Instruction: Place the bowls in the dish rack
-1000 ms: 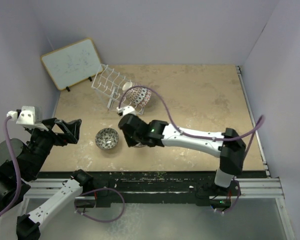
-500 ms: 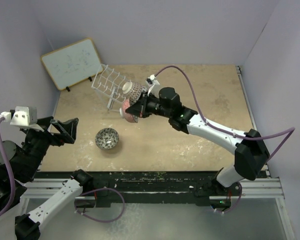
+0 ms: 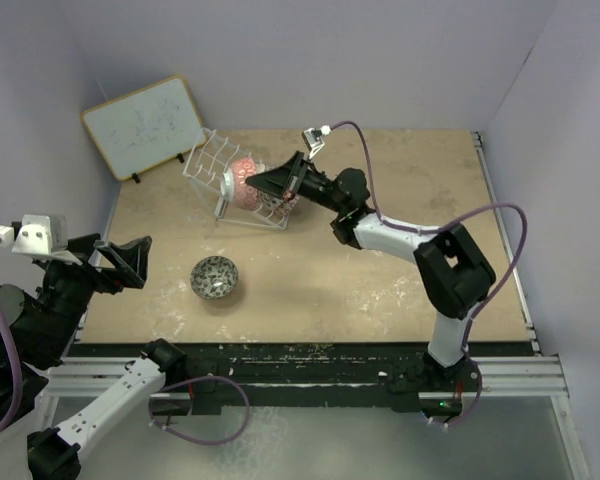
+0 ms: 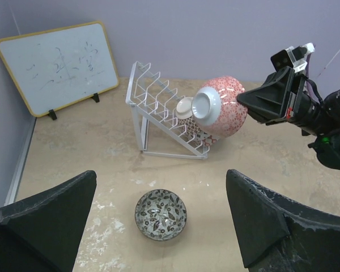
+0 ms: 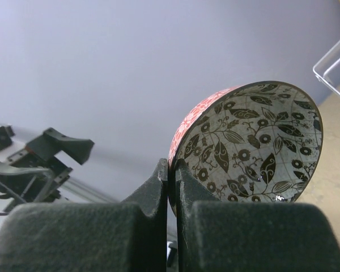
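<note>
The red bowl (image 4: 229, 107) is being pinched by its rim in the clamped right gripper (image 5: 171, 173), tipped on its side over the rack's (image 4: 150, 85) front, beside a slotted bowl (image 4: 184, 106). The grey bowl (image 3: 215, 276) is being left upright on the table (image 3: 400, 170), near the rack. The left gripper (image 3: 132, 262) is being held spread wide, empty.

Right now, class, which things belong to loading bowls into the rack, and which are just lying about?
Job: red bowl, pinched in the right gripper; grey bowl on the table; dish rack.
Lying about: whiteboard.
</note>
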You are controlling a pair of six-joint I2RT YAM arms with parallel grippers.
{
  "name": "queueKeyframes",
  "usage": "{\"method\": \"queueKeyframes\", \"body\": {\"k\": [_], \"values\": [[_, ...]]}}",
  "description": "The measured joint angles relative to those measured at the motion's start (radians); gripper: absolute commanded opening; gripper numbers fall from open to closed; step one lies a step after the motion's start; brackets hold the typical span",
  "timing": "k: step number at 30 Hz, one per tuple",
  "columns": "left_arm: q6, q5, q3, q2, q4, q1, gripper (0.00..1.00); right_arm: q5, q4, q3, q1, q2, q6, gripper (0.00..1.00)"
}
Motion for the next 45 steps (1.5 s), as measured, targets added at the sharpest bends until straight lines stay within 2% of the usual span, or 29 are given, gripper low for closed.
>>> {"method": "queueKeyframes", "body": {"k": [7, 14, 22, 35, 45], "values": [[0.000, -0.013, 0.007, 0.000, -0.025, 0.000, 0.99, -0.005, 0.278, 0.087, -0.042, 0.175, 0.216, 0.00], [0.001, -0.018, 0.013, -0.001, -0.032, 0.000, 0.99, 0.035, 0.415, 0.143, -0.100, 0.276, 0.387, 0.00], [0.002, -0.019, 0.013, -0.001, -0.034, 0.000, 0.99, 0.108, 0.415, 0.153, -0.124, 0.439, 0.522, 0.00], [0.004, -0.023, 0.013, -0.001, -0.039, 0.000, 0.99, 0.138, 0.431, 0.216, -0.123, 0.469, 0.599, 0.00], [0.005, -0.029, 0.013, -0.001, -0.040, 0.000, 0.99, 0.142, 0.433, 0.288, -0.123, 0.612, 0.671, 0.00]]}}
